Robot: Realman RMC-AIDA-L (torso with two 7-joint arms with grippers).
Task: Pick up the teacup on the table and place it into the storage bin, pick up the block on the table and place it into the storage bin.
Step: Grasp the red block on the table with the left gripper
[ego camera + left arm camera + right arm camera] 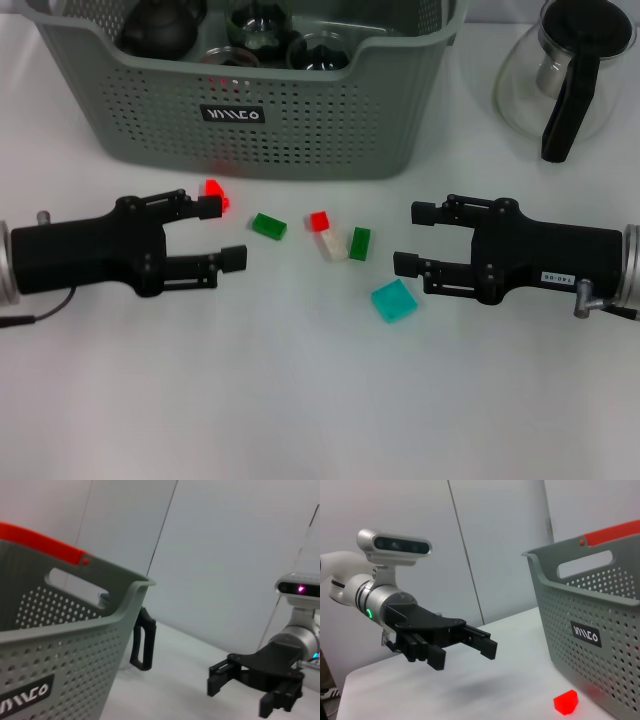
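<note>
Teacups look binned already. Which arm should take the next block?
Left, probably. The left gripper is open with the red block right by its upper finger; the right gripper, also open, sits nearer the teal block.

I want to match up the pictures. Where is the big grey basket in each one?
Head view: the storage bin fills the top middle, behind the blocks.
Left wrist view: storage bin fills the left side.
Right wrist view: storage bin on the right.
Shared landmark: its black label.

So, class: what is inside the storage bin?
The storage bin holds several dark round vessels, apparently tea ware; its walls hide their lower parts and the floor.
</note>
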